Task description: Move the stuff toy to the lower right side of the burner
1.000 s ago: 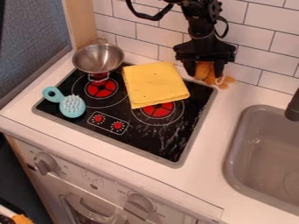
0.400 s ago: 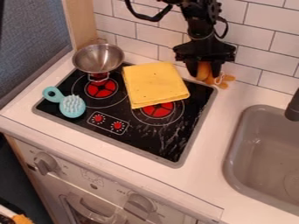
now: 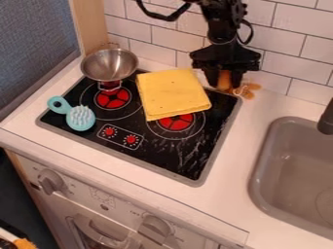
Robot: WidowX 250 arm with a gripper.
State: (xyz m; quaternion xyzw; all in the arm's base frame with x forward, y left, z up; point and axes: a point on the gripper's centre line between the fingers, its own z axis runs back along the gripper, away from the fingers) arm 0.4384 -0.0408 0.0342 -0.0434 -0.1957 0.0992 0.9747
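At the back right corner of the black burner plate (image 3: 172, 153), my gripper (image 3: 224, 81) hangs down by the tiled wall. Its two fingers are closed in on the orange-brown stuff toy (image 3: 248, 90). Part of the toy shows between them, and its limbs stick out to the right, low over the white counter behind the plate's corner. The fingers hide some of its body. Whether the toy still touches the counter I cannot tell.
A folded yellow cloth (image 3: 170, 93) lies over the back right of the plate. A metal bowl (image 3: 109, 65) stands at its back left, a teal brush (image 3: 80, 118) at its left. The grey sink (image 3: 292, 175) is on the right.
The fingers have drawn closer together around the toy. My gripper has shifted slightly left, and the toy's visible limbs have moved and turned a little.
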